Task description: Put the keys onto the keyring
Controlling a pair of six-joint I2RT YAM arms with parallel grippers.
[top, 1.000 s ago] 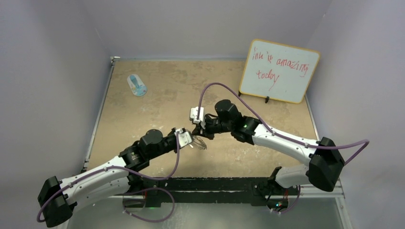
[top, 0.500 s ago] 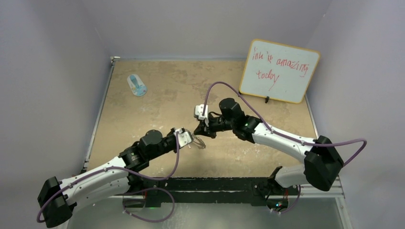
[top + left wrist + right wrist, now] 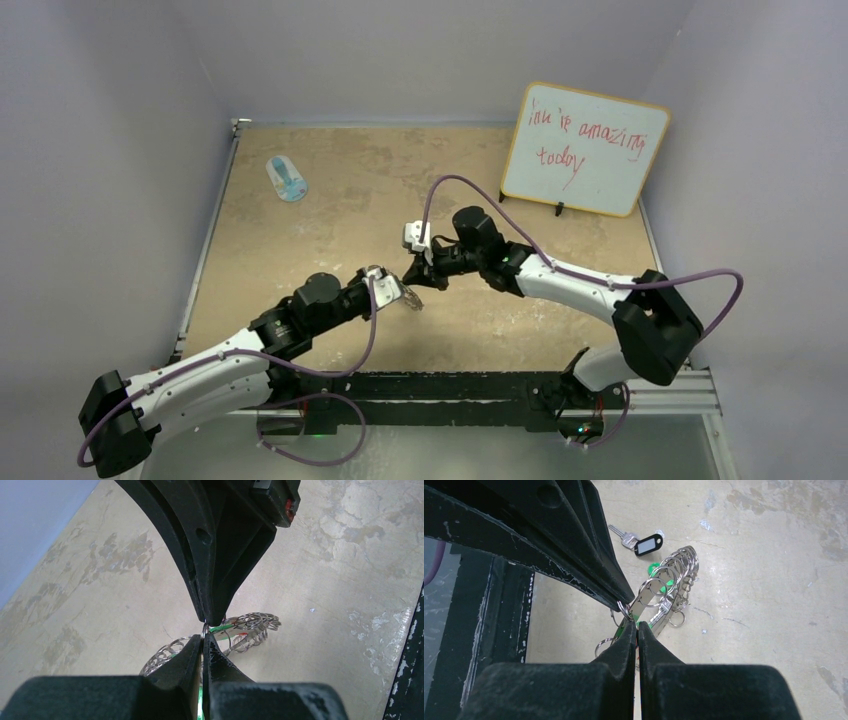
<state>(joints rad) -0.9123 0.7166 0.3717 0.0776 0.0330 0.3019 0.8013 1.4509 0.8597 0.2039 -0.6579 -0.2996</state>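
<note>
**Tan tabletop: two pincers meet tip to tip at the keyring**

Mottled tan table (image 3: 330, 235), lilac walls (image 3: 120, 150) on three sides. The left pincer (image 3: 203, 642) is clamped tight, its tips nipping a small wire loop (image 3: 624, 609) at the rim of the keyring (image 3: 667, 582). The ring hangs tilted just beyond those tips, lifted off the surface. The right pincer (image 3: 637, 626) is closed as well. Its tips touch the left one's tips at that same loop, and whether it grips anything cannot be told.

A green tag (image 3: 655, 571) shows through the loops just past the right pincer's tips. Farther beyond them, flat on the table and apart from the ring, lies a key (image 3: 628, 541) with a black tag (image 3: 648, 545).

Well behind the right pincer a whiteboard (image 3: 585, 150) leans on the wall. Its red handwriting reads "… is amazing today"; the first word is unclear. Far beyond the left pincer lies a blue-and-white oval thing (image 3: 287, 179).
</note>
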